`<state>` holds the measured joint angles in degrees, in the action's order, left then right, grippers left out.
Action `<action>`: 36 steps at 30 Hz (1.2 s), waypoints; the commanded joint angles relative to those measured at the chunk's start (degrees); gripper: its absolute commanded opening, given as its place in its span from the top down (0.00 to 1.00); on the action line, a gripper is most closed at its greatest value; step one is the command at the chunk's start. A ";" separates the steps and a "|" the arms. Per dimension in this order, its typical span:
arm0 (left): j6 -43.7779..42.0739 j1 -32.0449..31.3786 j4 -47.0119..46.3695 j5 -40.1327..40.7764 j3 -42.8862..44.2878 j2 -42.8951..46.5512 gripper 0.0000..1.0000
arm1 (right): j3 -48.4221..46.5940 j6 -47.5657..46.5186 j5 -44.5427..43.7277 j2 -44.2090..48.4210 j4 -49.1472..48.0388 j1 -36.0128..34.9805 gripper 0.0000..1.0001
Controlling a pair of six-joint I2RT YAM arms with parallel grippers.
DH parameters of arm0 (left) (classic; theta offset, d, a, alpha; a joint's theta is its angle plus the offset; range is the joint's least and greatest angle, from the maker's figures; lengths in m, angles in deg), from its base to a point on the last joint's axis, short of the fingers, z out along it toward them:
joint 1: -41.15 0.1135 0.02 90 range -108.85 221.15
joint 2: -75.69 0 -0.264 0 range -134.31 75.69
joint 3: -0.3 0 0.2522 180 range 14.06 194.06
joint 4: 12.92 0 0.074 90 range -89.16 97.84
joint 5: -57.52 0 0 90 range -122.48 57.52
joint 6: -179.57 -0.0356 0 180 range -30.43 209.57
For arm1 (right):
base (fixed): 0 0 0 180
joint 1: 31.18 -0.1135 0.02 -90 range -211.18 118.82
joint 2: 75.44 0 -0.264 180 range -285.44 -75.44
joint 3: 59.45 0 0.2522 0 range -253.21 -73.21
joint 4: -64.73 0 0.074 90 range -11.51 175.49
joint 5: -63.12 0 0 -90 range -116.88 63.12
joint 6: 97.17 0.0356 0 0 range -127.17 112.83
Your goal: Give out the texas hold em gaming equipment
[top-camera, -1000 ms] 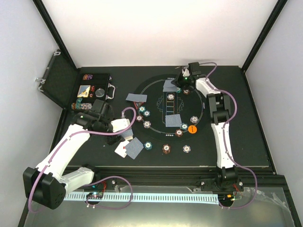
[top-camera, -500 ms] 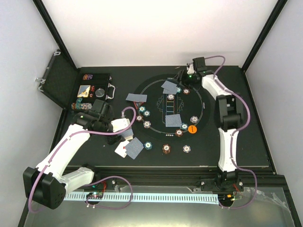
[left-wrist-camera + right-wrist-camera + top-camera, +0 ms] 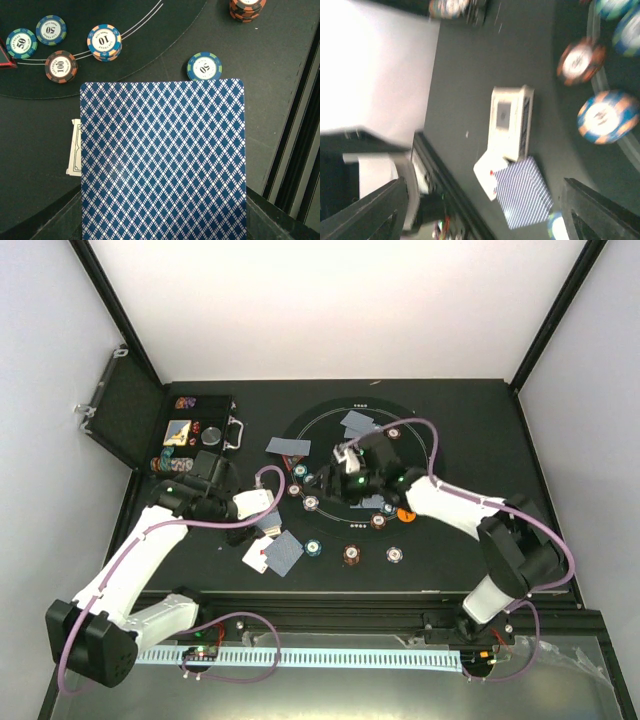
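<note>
My left gripper (image 3: 268, 526) is shut on a blue-backed playing card (image 3: 162, 160) that fills the left wrist view, just off the mat's left rim. Beneath it lie a green-white chip (image 3: 204, 67), a 10 chip (image 3: 104, 41) and a 100 chip (image 3: 61, 65). My right gripper (image 3: 345, 460) hovers over the mat's middle, open and empty. In the blurred right wrist view its fingers (image 3: 370, 210) stand wide apart above a blue-backed card (image 3: 522, 197) and a white face-up card (image 3: 487, 175). More cards (image 3: 358, 422) (image 3: 288, 446) and an orange button (image 3: 406, 512) lie on the round black mat (image 3: 330, 525).
The open black case (image 3: 170, 430) with chips in it stands at the back left. Chips (image 3: 352, 555) ring the mat's near edge. The right arm's cable (image 3: 425, 430) arcs over the mat. A black frame rail (image 3: 400, 600) runs along the near edge.
The right arm has swung from the mat's far edge back to its middle, and its gripper has opened. A card lies where it was. The left arm has stayed put.
</note>
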<state>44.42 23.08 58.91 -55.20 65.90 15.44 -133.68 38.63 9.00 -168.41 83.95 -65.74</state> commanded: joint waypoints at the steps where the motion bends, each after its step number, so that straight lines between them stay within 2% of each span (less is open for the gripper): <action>1: 0.51 0.22 -0.82 -1.15 0.78 1.31 0.98 | 8.57 13.04 4.89 3.39 -19.57 -7.20 0.14; 5: 0.17 0.22 -0.69 -1.10 0.64 1.59 0.99 | 11.30 18.41 6.41 2.20 -28.27 -11.73 0.13; 10: 0.15 0.22 -0.58 -1.04 0.64 1.66 0.98 | 12.19 21.84 7.18 -0.29 -33.54 -14.29 0.13; 25: -0.27 0.22 -0.35 -1.49 0.99 2.80 0.99 | 2.75 23.18 9.89 -11.26 -33.26 -17.67 0.18; 36: -0.51 0.22 0.03 -1.29 1.08 3.46 0.98 | -0.13 21.22 12.81 -16.80 -30.73 -17.18 0.29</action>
<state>44.38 23.08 59.13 -55.18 65.90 17.74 -132.72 61.95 19.38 -184.30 51.58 -83.23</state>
